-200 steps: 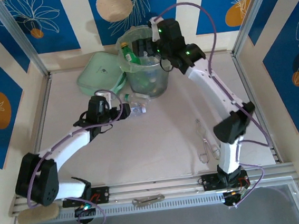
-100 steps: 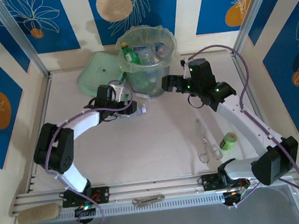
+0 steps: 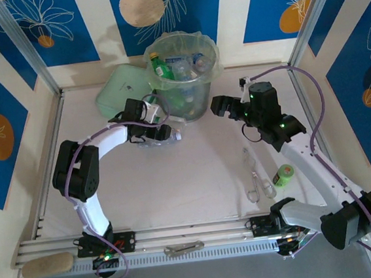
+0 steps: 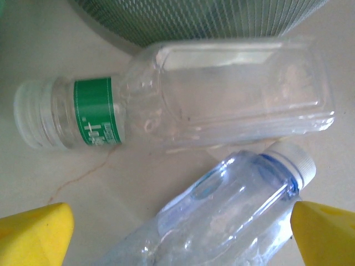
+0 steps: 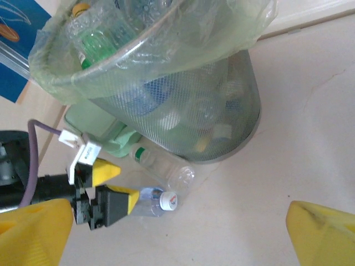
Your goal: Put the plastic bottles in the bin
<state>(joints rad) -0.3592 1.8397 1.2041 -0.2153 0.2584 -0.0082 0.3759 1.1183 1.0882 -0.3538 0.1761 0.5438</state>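
The bin (image 3: 186, 73) stands at the back centre, lined with a thin bag and holding several plastic bottles (image 3: 178, 66). Two more bottles lie on the table against its base: a clear one with a green label (image 4: 166, 111) and a bluish clear one with a white cap (image 4: 233, 210). My left gripper (image 3: 160, 129) is open, its yellow fingertips (image 4: 33, 233) on either side of the bluish bottle. The right wrist view takes in the bin (image 5: 138, 50), both bottles (image 5: 161, 166) and the left gripper (image 5: 117, 185). My right gripper (image 3: 218, 106) hangs open and empty to the right of the bin.
A flat pale-green lid (image 3: 121, 89) lies left of the bin. Metal tongs (image 3: 255, 178) and a stubby lime-green item (image 3: 283, 174) sit on the right of the table. Another metal tool (image 3: 183, 247) rests on the front rail. Walls close in the back and sides.
My right gripper has drawn back from over the bin and come down to its right. My left gripper has moved right, over the two bottles at the bin's base.
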